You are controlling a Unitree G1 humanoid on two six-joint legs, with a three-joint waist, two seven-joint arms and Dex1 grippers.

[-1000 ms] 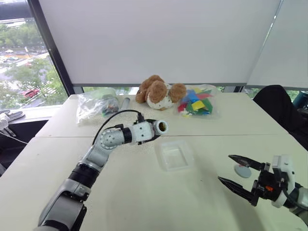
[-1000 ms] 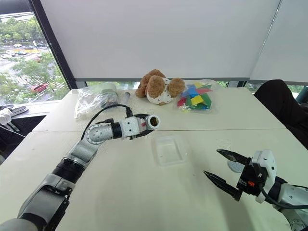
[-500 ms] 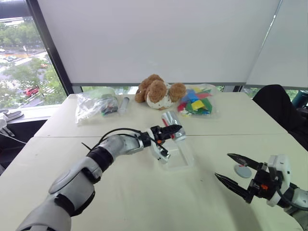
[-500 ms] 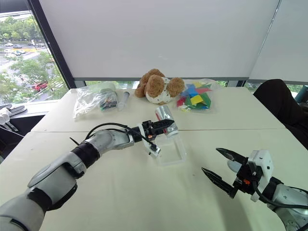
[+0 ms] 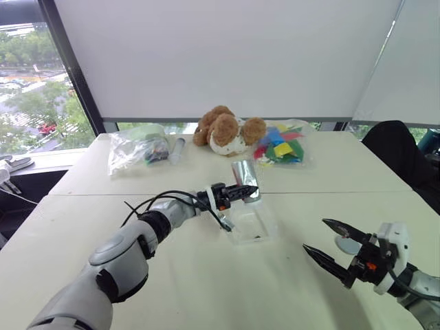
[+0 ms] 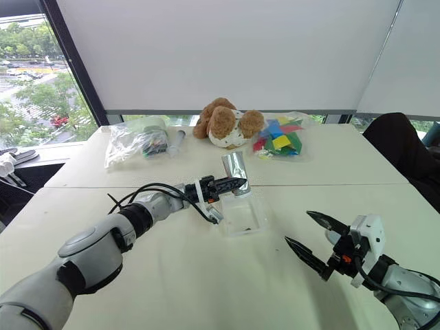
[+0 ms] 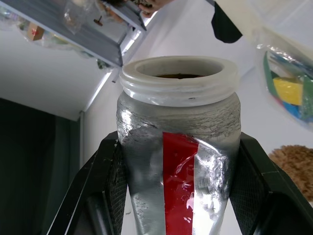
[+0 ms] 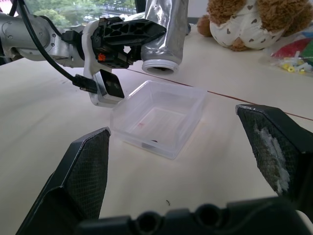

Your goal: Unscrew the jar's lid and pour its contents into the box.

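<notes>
My left gripper (image 5: pixel 249 189) is shut on the jar (image 5: pixel 245 175), a silver-grey cylinder with a red stripe (image 7: pixel 178 186). It holds the jar tipped mouth-down just above the far edge of the box (image 5: pixel 249 224), a clear shallow tray. The jar's mouth (image 8: pixel 161 66) is open, with no lid on it. A tiny dark bit of the contents (image 8: pixel 152 142) lies in the box. My right gripper (image 5: pixel 314 234) stands open to the right of the box, nothing between its black fingers (image 8: pixel 88 171). A small round grey lid (image 5: pixel 342 243) lies on the table just behind it.
At the back of the white table (image 5: pixel 172 275) sit a brown teddy bear (image 5: pixel 227 134), a clear bag of colourful pieces (image 5: pixel 282 148), another clear bag (image 5: pixel 137 148) and a grey tube (image 5: pixel 177 148). A black chair (image 5: pixel 399 155) stands at the right.
My left wrist has rolled and moved right, turning the jar from lying level with its mouth toward me to mouth-down over the box. The right gripper has stayed open and nearly still.
</notes>
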